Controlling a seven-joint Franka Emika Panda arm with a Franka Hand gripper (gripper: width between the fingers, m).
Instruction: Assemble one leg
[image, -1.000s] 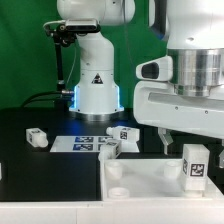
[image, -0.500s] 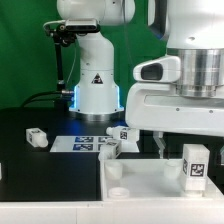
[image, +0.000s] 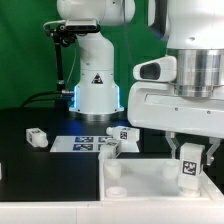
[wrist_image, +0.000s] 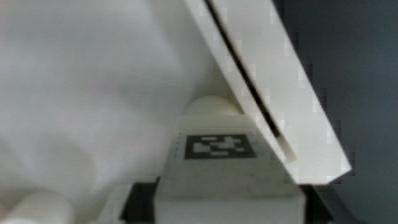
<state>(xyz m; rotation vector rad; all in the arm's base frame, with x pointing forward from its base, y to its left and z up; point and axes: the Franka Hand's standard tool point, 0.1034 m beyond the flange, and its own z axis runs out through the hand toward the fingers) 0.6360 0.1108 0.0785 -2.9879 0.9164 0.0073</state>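
Note:
A white leg (image: 190, 165) with a black-and-white tag stands upright on the large white tabletop (image: 135, 188), near its corner at the exterior view's right. My gripper (image: 190, 156) hangs over it with one finger on each side, shut on the leg. In the wrist view the leg (wrist_image: 222, 150) fills the gap between the two dark fingers (wrist_image: 143, 202) of my gripper (wrist_image: 228, 206), and the tabletop's raised rim (wrist_image: 267, 90) runs diagonally past it.
Three more legs lie on the black table: one at the exterior view's left (image: 37, 137) and two (image: 125, 133) (image: 108, 147) near the marker board (image: 85, 142). The robot's white base (image: 95, 88) stands behind them, before a green backdrop.
The gripper has closed, so its fingers are now shut on the leg. The leg has moved slightly toward the left.

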